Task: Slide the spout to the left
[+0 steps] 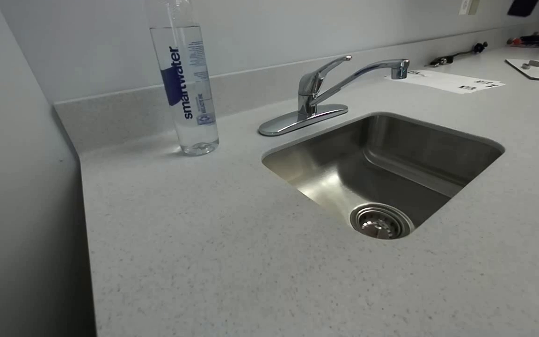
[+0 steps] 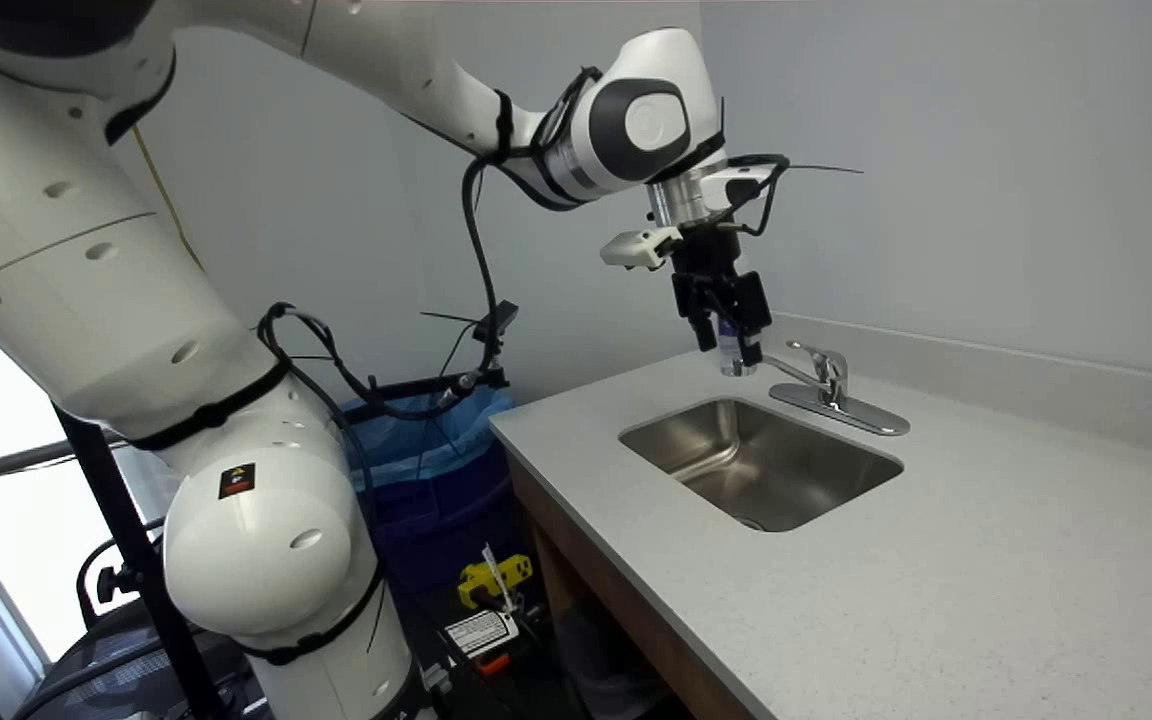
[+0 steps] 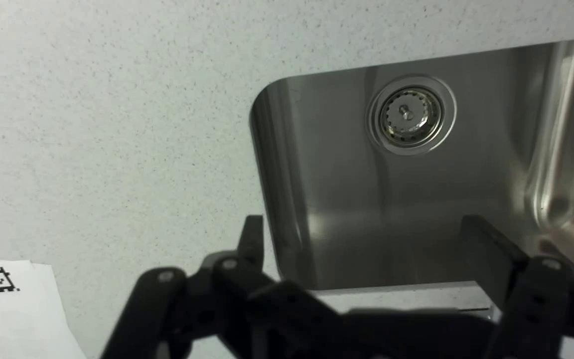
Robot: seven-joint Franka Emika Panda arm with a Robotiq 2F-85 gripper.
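The chrome spout (image 1: 367, 70) arches from the faucet base toward the papers in an exterior view, with its nozzle past the far corner of the sink (image 1: 431, 140). It also shows in an exterior view (image 2: 786, 369), where its nozzle end is hidden behind my gripper's finger. My gripper (image 2: 729, 345) points down, open and empty, above the sink area. Whether it touches the spout cannot be told. In the wrist view the open fingers (image 3: 363, 219) are wide apart over the sink (image 3: 337, 124). Only a sliver of chrome (image 3: 490, 313) shows there; the spout itself is not seen.
A short lever handle (image 1: 332, 68) tops the faucet. A clear water bottle (image 1: 185, 93) stands upright near the wall; it shows partly behind my gripper in an exterior view (image 2: 733, 367). White paper (image 1: 442, 80) with black markers lies on the counter (image 1: 204, 243).
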